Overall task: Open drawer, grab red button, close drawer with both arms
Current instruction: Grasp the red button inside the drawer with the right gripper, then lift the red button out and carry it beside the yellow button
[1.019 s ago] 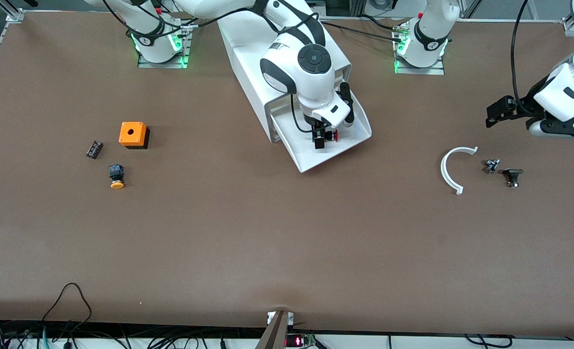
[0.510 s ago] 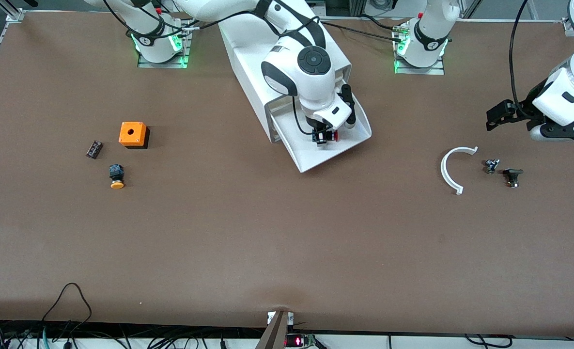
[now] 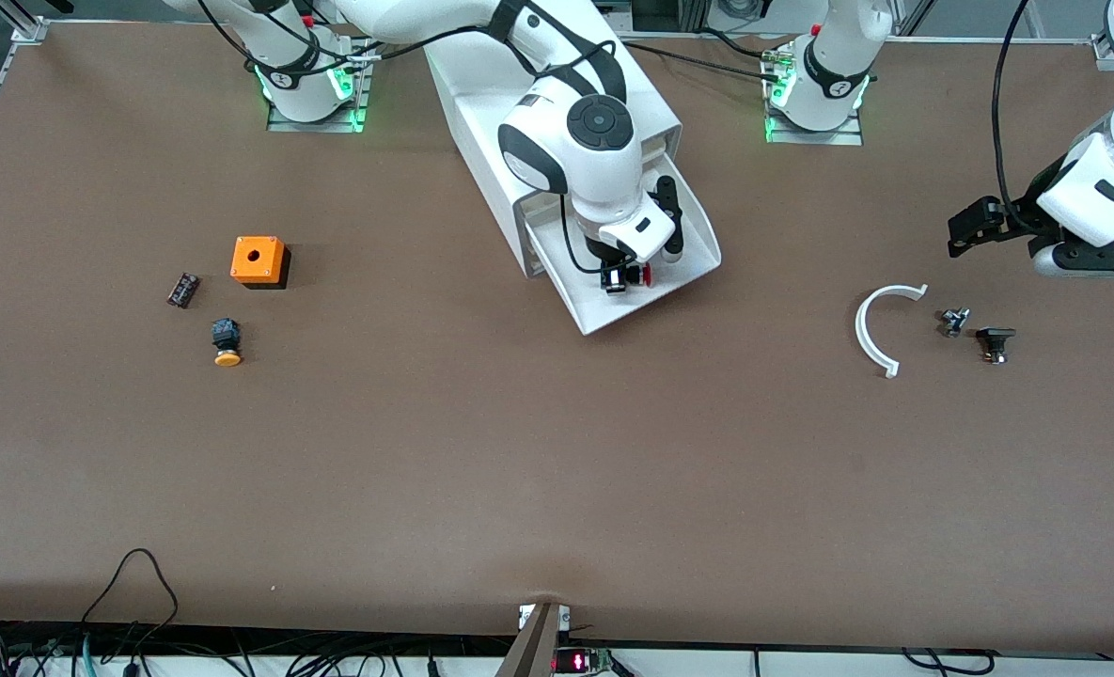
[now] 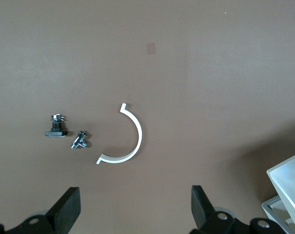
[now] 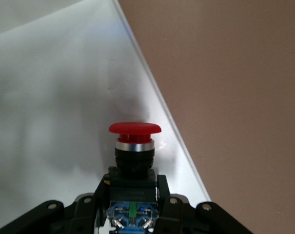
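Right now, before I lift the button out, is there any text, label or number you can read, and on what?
Nothing is legible.
Mark on the right arm's base: too small to read.
Red lit display at the table edge nearest the camera: blurred.
Body of the button, in the shut right end effector over the drawer: no readable label.
Left end effector, open in the air near the white arc: unmarked.

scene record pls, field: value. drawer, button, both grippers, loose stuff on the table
drawer: pulled open from the cabinet
button: red cap, held over the drawer
right gripper: shut on button
left gripper: open, waiting over the table near a white curved piece
loose parts: orange cube and yellow-capped button toward the right arm's end
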Available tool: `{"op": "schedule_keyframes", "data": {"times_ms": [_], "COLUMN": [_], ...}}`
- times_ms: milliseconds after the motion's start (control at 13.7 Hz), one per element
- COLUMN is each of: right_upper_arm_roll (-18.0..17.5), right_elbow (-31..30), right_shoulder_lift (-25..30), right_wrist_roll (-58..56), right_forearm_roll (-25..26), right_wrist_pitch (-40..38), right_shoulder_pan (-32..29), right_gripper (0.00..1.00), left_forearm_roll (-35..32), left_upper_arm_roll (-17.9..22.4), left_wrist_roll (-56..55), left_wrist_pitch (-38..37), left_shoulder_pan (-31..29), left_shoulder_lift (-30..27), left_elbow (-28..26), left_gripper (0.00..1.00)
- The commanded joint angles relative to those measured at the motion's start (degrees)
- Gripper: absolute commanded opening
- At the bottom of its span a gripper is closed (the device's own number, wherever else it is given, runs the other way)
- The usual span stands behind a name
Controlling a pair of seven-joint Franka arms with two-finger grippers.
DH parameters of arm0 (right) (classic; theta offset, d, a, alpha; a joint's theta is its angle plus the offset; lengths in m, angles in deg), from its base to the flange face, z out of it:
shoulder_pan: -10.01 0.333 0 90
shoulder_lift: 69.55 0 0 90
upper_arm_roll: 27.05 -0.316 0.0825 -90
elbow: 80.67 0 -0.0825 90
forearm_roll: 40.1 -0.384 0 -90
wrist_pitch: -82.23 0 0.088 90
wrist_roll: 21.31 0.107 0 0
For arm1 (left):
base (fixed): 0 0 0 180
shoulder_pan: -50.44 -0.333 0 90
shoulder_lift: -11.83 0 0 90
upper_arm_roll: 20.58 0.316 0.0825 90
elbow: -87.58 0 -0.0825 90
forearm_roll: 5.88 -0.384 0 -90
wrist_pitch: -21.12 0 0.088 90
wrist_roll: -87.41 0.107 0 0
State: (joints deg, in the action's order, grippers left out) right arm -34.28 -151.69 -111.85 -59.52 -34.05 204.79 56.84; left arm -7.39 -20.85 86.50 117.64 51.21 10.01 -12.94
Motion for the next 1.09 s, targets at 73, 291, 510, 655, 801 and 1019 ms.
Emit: {"op": "schedule_keyframes", "data": {"times_ms": [73,291,510,655,801,1019], "right_upper_arm_roll": [3.54,6.95,9.78,9.78,9.87,9.78], "right_elbow": [0.09,-0.52,-3.24,-6.04,-10.61,-19.3], "right_shoulder_lift": [6.86,9.59,11.62,13.02,15.56,18.65], "right_wrist_roll": [6.8,15.41,23.25,26.24,29.75,42.89], "right_forearm_roll": [0.55,0.46,0.46,-1.37,-3.49,-3.67], "right_wrist_pitch": [-3.99,-4.0,-3.99,-3.73,-3.56,-4.0], "right_shoulder_pan": [1.94,1.33,-2.61,-7.0,-10.96,-16.58], "right_gripper": [0.23,0.23,0.25,0.25,0.25,0.25], "left_forearm_roll": [-1.48,-0.78,-0.78,-0.78,-0.87,-0.61], "left_upper_arm_roll": [-0.17,-0.08,-0.08,-0.17,-0.69,-2.28], "left_wrist_roll": [-0.85,0.03,-0.24,0.03,-0.05,-0.41], "left_wrist_pitch": [-1.34,-1.17,-1.43,-1.52,-1.52,-1.52], "left_shoulder_pan": [0.37,0.2,0.29,0.37,0.55,-0.32], "left_shoulder_lift": [0.95,2.53,3.32,4.19,5.25,5.69], "left_elbow": [2.08,4.0,5.16,5.24,6.55,7.09], "left_gripper": [1.0,1.0,1.0,1.0,1.0,1.0]}}
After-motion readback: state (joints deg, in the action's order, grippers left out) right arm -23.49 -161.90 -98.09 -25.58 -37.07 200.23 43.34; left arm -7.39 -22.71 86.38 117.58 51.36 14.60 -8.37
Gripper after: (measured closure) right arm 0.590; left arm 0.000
